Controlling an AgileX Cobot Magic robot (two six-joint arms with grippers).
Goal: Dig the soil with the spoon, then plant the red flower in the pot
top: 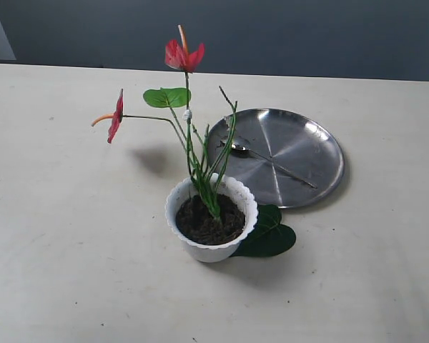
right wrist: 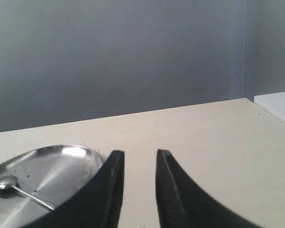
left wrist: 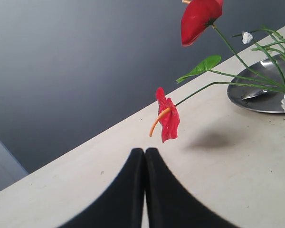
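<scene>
The red flower (top: 184,56) stands planted in the pot (top: 211,218), its stems rising upright out of the soil (top: 209,220) that fills the white, scallop-rimmed container nearly to the top. One bloom sits high above the pot, the other leans out to the left on a long bent stem, and a green leaf (top: 166,96) spreads between them. The pot rests on the pale tabletop (top: 64,250) toward the near middle, and a second dark green leaf (top: 270,234) lies flat on the tabletop just beside the pot's right side, partly tucked under it. Behind and to the right is a round steel plate (top: 318,153), and the spoon (top: 272,162) lies in it, bowl toward the left, handle running to the right. Neither arm reaches into the wide shot. In the left wrist view the left claw (left wrist: 145,152) has its black fingers pressed together with nothing between them, hanging off to the left of the leaning bloom. In the right wrist view the right claw (right wrist: 139,156) is parted by a narrow gap, holding nothing, with the plate and spoon off to one side of it.
</scene>
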